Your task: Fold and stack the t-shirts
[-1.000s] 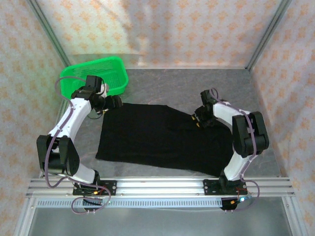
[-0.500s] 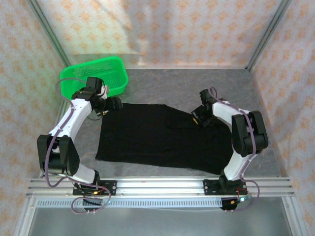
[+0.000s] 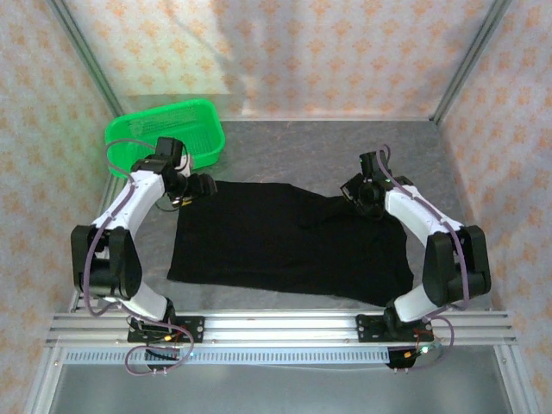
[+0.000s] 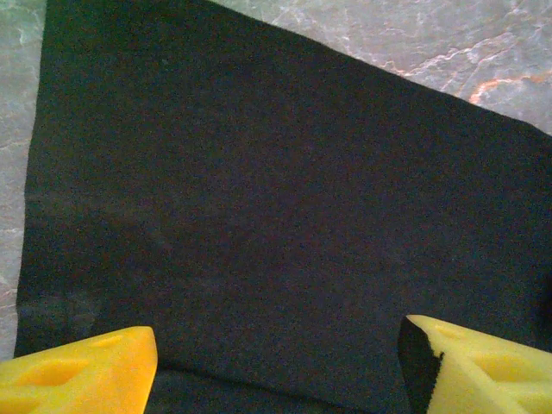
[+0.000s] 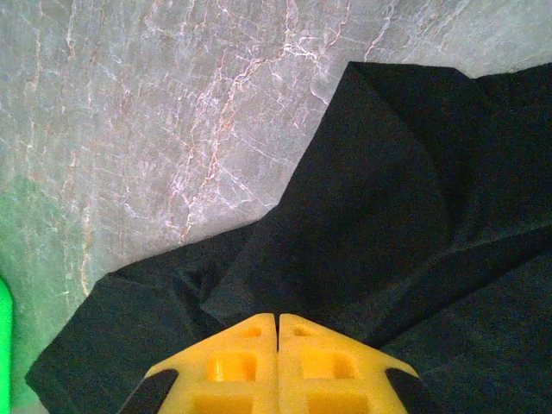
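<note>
1. The left gripper (image 4: 280, 335) hangs wide open over the black t-shirt (image 3: 276, 246) at its far left corner; it should pinch there.
2. The t-shirt lies spread out in the middle of the table (image 3: 345, 147).
3. The right gripper (image 5: 278, 321) is pinching its far right edge; lift both sides together.

left tool (image 4: 276, 354) spread wide, right tool (image 5: 278, 326) clamped

Top view high, looking down; both wrist views close over t-shirt (image 3: 285, 241).
</note>
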Tool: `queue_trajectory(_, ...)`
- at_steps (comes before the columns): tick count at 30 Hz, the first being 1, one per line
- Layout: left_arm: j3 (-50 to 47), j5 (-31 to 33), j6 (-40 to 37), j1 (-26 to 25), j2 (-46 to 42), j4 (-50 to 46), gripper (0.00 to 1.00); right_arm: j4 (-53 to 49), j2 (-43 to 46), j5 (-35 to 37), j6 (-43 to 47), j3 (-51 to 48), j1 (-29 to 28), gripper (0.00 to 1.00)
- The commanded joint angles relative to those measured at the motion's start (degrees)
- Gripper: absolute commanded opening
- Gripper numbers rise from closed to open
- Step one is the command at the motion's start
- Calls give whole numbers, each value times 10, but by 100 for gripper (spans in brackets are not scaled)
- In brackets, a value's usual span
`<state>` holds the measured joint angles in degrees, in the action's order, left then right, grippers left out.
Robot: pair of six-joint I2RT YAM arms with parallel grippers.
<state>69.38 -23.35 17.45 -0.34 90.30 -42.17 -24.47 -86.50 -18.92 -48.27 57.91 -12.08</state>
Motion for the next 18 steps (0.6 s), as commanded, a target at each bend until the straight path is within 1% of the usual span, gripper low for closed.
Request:
queue_trajectory(1, 35, 15, -11, 8, 30, -16, 75, -11, -1, 29, 25, 3, -3, 0)
queue_trajectory(6, 51, 14, -14, 11, 45, -18, 75, -39, 6, 38, 45, 4, -3, 0)
queue_trajectory(10, 55, 20, -20, 14, 56, -21, 75, -38, 26, 42, 45, -23, -2, 0)
queue_trajectory(14, 68, 42, -29, 27, 67, -27, 75, -24, 36, 42, 41, -38, -2, 0)
queue_trajectory(18, 93, 86, -63, 27, 93, -34, 74, -25, 32, 42, 47, -27, -2, 0)
